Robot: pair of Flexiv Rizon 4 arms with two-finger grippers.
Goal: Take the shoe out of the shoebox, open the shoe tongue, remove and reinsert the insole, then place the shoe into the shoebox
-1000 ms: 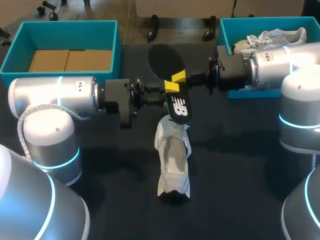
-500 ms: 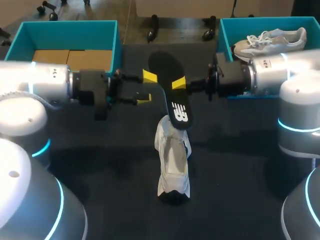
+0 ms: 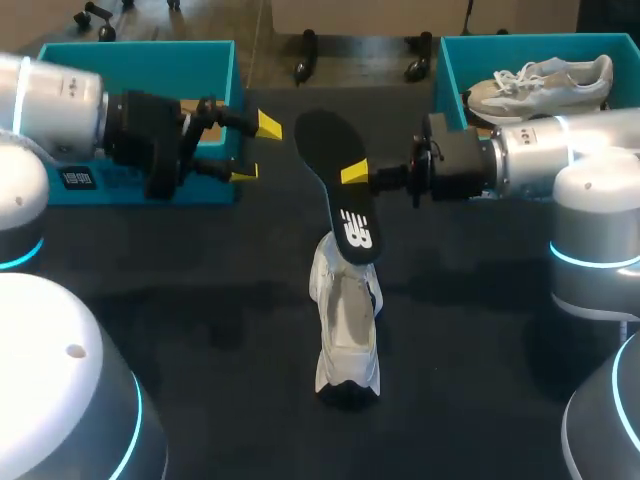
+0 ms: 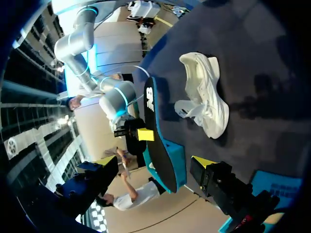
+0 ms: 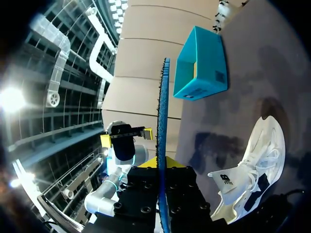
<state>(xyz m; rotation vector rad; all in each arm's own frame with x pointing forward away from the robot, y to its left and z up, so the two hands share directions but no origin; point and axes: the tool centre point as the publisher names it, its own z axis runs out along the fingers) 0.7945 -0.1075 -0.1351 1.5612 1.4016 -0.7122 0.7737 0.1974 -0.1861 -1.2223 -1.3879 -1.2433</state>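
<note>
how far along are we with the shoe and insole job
Done: the shoe is out on the table, and its insole is out of it. In hand: the right gripper is shut on the insole, holding it above the shoe; the left gripper is open and apart from it. Left: put the insole back in, then set the shoe into the shoebox.

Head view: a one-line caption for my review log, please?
Right gripper holds the black insole over the white shoe; left gripper open nearby.

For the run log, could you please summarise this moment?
right pincer: shut on flat black insole; left pincer: open; white shoe: on dark table
</note>
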